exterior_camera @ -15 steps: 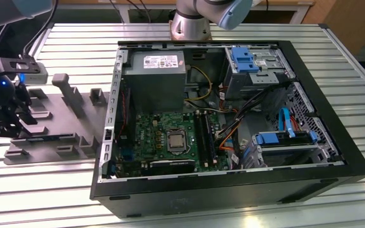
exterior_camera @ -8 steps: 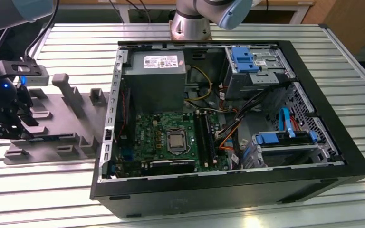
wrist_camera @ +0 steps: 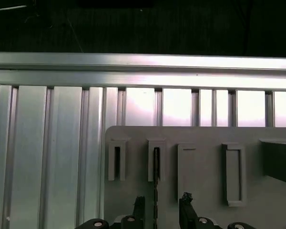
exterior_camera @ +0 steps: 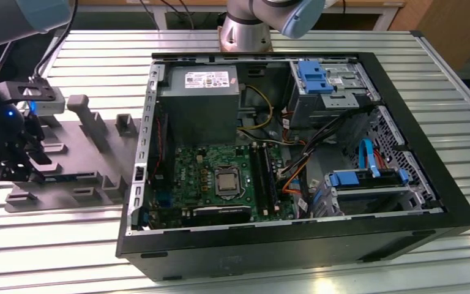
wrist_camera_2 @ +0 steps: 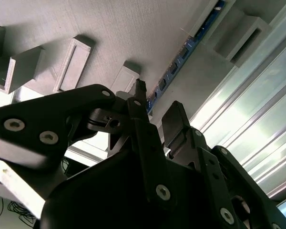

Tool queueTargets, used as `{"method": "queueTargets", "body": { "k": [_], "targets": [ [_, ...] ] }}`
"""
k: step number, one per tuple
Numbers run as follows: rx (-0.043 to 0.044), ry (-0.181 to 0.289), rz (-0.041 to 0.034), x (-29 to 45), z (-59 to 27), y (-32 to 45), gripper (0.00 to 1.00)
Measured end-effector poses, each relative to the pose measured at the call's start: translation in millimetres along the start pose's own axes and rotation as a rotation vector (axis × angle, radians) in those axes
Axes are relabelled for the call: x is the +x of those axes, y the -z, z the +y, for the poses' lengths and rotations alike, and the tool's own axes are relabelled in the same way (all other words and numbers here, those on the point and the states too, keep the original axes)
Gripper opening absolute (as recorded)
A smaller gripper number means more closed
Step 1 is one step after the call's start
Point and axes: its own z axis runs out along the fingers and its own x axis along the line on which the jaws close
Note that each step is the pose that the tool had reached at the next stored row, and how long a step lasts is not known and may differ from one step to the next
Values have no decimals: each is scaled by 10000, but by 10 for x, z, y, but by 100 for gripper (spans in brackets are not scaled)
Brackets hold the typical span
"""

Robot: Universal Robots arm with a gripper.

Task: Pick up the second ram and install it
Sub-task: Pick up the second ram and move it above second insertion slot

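Memory stick [wrist_camera: 156,191] stands on its long edge in a slot of the grey holder [wrist_camera: 205,138], on the exterior view's left, outside the computer case [exterior_camera: 300,245]. In the first wrist view it reads as a thin dark line running straight out from under the gripper [wrist_camera: 162,204]. In the second wrist view its blue edge [wrist_camera_2: 181,57] runs away from the fingers along the holder [wrist_camera_2: 109,33]. Gripper sits directly over the near end of the stick with its fingers [wrist_camera: 139,206] apart, one on each flat face, so the long axis passes through the gap. The stick lies closer to one finger than the other, and no contact shows on either side. Judgement: the closing line runs across the stick's thin dimension, and nothing is clamped yet. In the exterior view the gripper [exterior_camera: 10,168] hangs low over the holder's near left part [exterior_camera: 96,159], with a strip of the blue board [exterior_camera: 62,178] just beside it. Holder rests on the slatted metal table [exterior_camera: 55,245]. Raised grey blocks stand near the slot on both sides, so room beside the fingers looks tight. Long black sockets [exterior_camera: 261,174] on the green board [exterior_camera: 210,177] lie well apart, to the exterior view's right.
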Motion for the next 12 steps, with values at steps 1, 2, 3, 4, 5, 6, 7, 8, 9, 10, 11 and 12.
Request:
{"method": "queueTargets", "body": {
  "k": [1, 2, 3, 4, 5, 6, 7, 8, 9, 10, 11, 12],
  "targets": [
    [4, 0, 1, 0, -1, -11, 42],
    [8, -1, 1, 0, -2, -24, 42],
    [10, 0, 1, 1, -5, -35, 42],
    [11, 1, 1, 1, -10, -45, 42],
    [11, 1, 1, 2, -15, -54, 42],
    [10, 1, 3, 2, -19, -60, 42],
    [12, 0, 1, 2, -19, -66, 42],
    [14, 0, 2, 2, -19, -72, 42],
    [18, 0, 1, 2, -20, -79, 42],
    [21, 0, 1, 2, -22, -86, 42],
    [27, 0, 2, 2, -23, -93, 42],
    [36, 1, 2, 2, -24, -100, 42]
  ]
}}
